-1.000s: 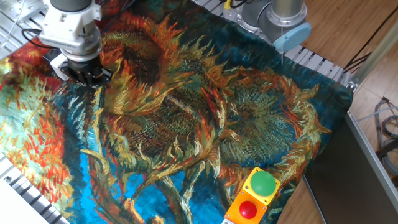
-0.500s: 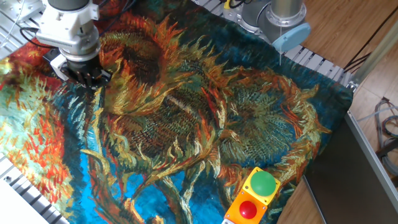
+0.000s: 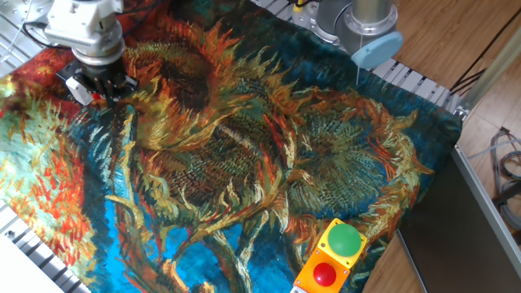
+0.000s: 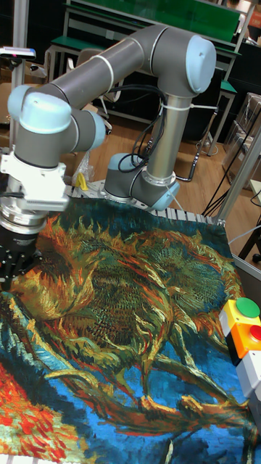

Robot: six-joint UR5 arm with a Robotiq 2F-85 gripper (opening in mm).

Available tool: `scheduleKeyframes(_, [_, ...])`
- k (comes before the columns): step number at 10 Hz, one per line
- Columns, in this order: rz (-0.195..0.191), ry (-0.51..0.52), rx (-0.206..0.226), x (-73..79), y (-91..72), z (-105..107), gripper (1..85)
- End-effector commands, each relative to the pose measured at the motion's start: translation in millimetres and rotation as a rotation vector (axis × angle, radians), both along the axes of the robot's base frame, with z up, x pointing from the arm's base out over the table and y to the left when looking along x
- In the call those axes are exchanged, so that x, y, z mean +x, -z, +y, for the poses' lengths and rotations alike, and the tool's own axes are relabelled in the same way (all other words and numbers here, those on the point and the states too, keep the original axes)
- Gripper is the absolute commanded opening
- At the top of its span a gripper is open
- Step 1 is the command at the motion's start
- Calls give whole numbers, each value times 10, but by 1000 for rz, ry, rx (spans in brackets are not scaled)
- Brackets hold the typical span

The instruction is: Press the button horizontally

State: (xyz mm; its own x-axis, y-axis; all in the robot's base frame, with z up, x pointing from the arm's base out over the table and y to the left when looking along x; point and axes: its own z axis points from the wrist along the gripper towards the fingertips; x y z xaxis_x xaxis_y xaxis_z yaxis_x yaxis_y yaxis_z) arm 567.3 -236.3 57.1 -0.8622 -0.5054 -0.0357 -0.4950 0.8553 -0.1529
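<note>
Hovering over the sunflower cloth (image 3: 269,155), the gripper (image 3: 99,88) has its jaws closed.

Yellow button box (image 3: 332,256) on sunflower cloth (image 3: 244,163).

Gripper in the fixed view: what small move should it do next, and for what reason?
Probably a short sideways move over the cloth. The gripper is low over the sunflower cloth, far from the button box. The button is in plain view away from the gripper, so contact does not seem near, but I cannot confirm the reason for the move.
</note>
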Motion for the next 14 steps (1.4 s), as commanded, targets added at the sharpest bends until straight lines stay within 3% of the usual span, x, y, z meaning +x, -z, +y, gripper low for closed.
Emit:
scheduleKeyframes(1, [-3, 48, 28, -55, 1, -34, 13])
scheduleKeyframes(2, [8, 45, 18, -43, 20, -5, 13])
scheduleKeyframes(4, [7, 1, -52, 45, 126, -167, 13])
scheduleKeyframes(6, [-1, -19, -90, 100, 98, -177, 13])
scheduleKeyframes(10, [-6, 0, -51, 104, 115, -83, 13])
scheduleKeyframes(13, [-17, 6, -48, 132, 112, -79, 13])
scheduleKeyframes(14, [-5, -12, -66, 82, 147, -232, 13])
